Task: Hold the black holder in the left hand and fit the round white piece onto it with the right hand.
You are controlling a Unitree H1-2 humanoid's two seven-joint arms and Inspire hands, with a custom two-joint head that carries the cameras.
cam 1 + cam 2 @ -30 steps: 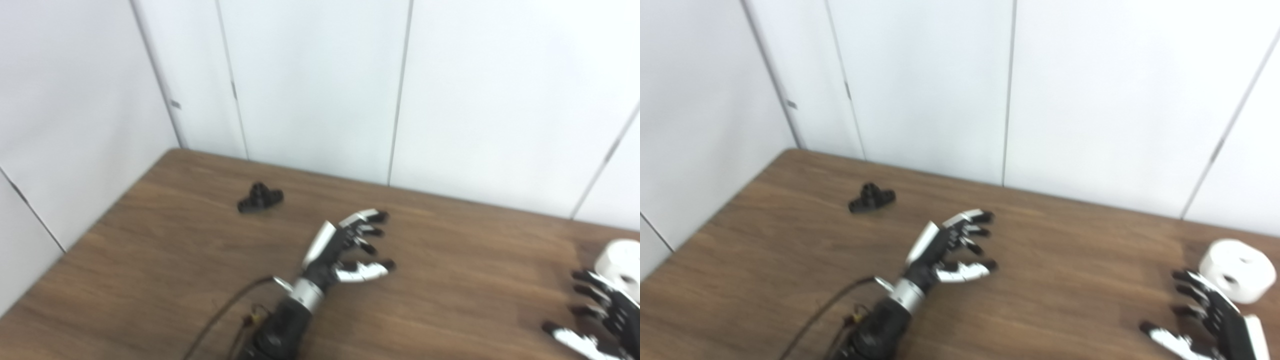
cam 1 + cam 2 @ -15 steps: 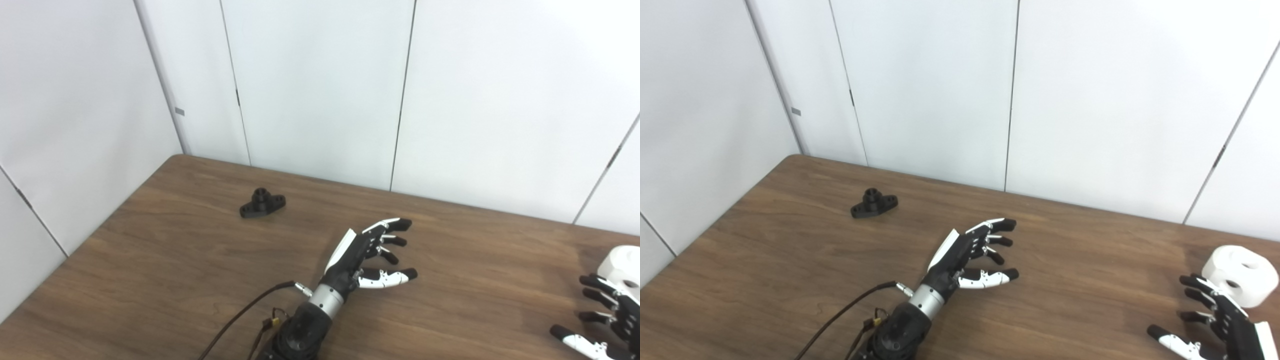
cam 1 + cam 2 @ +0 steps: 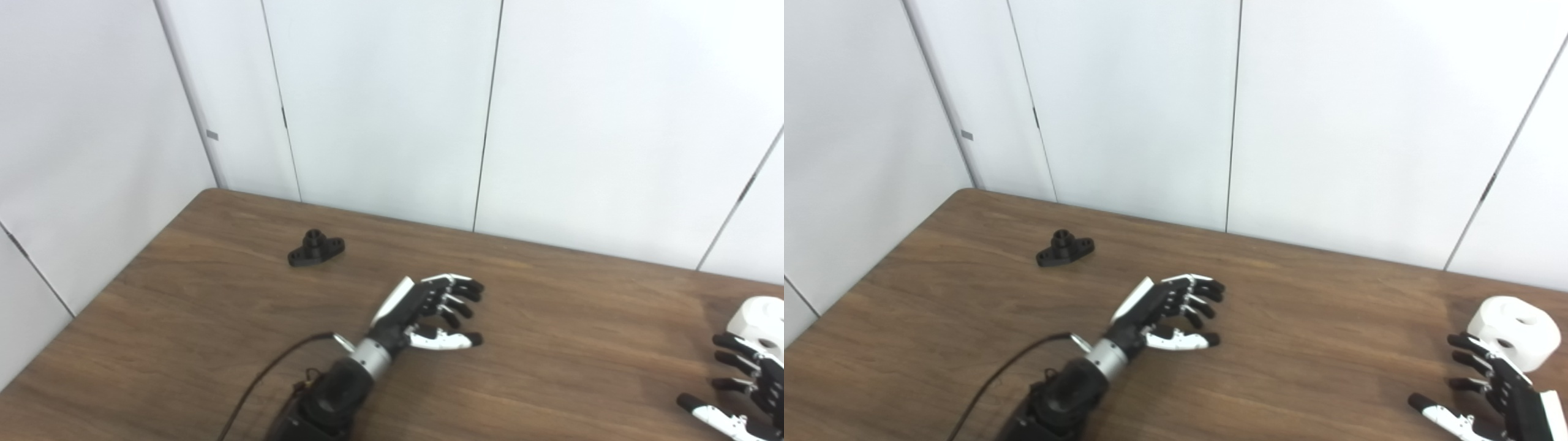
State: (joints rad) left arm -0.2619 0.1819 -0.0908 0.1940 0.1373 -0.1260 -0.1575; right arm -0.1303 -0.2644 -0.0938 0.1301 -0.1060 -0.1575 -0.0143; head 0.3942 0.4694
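While the left hand (image 3: 1167,309) hovers spread, empty; right hand (image 3: 1488,386) splayed beside white piece (image 3: 1516,331).

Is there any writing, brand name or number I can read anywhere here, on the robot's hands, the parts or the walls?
None can be read.
Black holder: no markings visible.
Round white piece: plain, no print.
Left hand and right hand: no logo or number shows.
Small grey tag on the wall seam: too small to tell whether it carries text.
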